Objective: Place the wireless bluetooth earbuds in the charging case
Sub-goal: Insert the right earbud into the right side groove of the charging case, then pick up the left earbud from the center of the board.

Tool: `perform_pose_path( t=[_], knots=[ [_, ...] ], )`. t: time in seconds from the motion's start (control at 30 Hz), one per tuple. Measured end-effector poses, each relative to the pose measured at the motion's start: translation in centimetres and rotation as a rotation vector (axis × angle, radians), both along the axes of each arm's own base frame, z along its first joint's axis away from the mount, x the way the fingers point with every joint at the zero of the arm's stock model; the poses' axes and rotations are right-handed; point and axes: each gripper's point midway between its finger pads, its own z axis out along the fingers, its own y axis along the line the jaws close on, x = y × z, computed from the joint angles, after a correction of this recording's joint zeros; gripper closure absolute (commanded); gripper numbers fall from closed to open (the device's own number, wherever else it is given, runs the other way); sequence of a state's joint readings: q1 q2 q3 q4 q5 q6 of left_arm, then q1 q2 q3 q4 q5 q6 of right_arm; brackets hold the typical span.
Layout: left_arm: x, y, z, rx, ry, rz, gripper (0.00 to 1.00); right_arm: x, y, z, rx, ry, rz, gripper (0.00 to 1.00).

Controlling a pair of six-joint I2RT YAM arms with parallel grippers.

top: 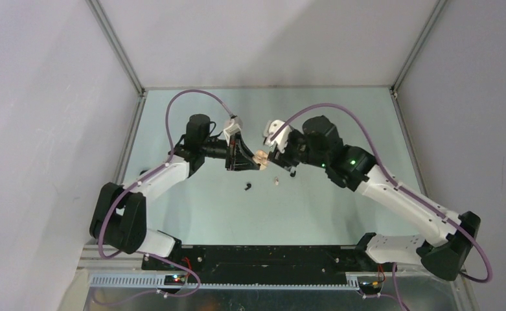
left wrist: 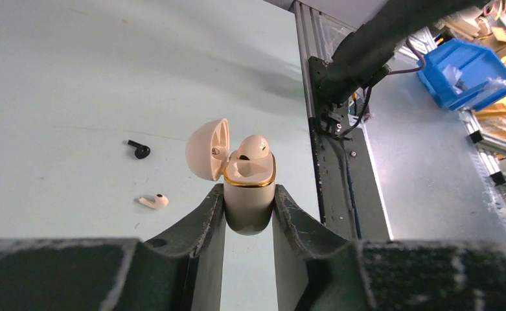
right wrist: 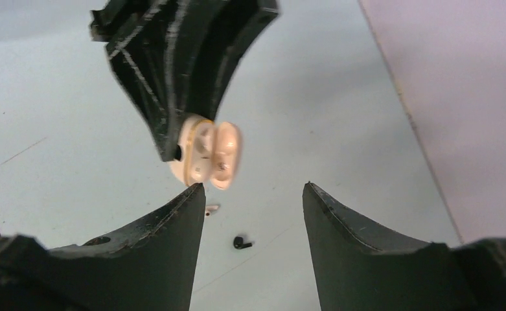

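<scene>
Over the surface (left wrist: 75, 78), the left claw (left wrist: 249, 192) was clamped on the cream case (left wrist: 249, 201), its fingers (left wrist: 201, 227) hiding the case's lower sides. The lid (left wrist: 206, 149) hung open, and one cream earbud (left wrist: 253, 147) sat in the case. Facing the case, the right claw (right wrist: 253, 191) was spread wide, holding nothing. Beyond the case, a black earbud (left wrist: 138, 150) and a second cream earbud (left wrist: 153, 201) lay apart.

Left gripper (top: 253, 160) holds cream charging case (top: 262, 157) mid-table, right gripper (top: 276, 154) just beside it. Black earbud (top: 248, 187) and white earbud (top: 276, 181) lie apart on table (top: 192, 214), nearer the bases.
</scene>
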State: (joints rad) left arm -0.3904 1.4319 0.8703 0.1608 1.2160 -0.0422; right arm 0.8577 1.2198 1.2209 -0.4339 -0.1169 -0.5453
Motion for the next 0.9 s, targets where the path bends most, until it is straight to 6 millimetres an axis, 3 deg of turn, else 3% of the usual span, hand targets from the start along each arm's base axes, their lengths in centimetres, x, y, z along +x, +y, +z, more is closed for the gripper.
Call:
perform_pose_path(
  t=[0.03,0.1,0.27,0.4,0.53,0.63,0.9],
  knots=[
    [-0.1,0.0,0.1,-0.003,-0.013,-0.003,1.0,0.2,-0.4,0.7,0.016,-0.005,-0.009,0.32],
    [-0.3,0.1,0.5,-0.011,-0.047,-0.009,1.0,0.6,-1.3,1.9,0.043,-0.016,-0.031,0.06],
    [-1.4,0.6,1.1,-0.022,-0.147,-0.047,1.0,2.0,-3.6,3.0,0.081,-0.033,-0.1,0.01],
    [-2.2,1.3,0.5,0.029,-0.207,-0.086,1.0,4.1,-5.6,1.3,0.105,0.019,-0.175,0.03],
    [-2.7,2.0,1.1,0.077,-0.285,-0.128,1.0,7.1,-7.1,-1.8,0.107,0.127,-0.24,0.1],
    [-3.0,2.4,1.5,0.101,-0.343,-0.141,1.0,8.3,-6.4,-5.7,0.056,0.22,-0.239,0.16],
    [-4.2,3.2,1.2,0.111,-0.394,-0.131,1.0,7.1,-3.2,-17.7,-0.139,0.498,-0.217,0.29]
  ],
)
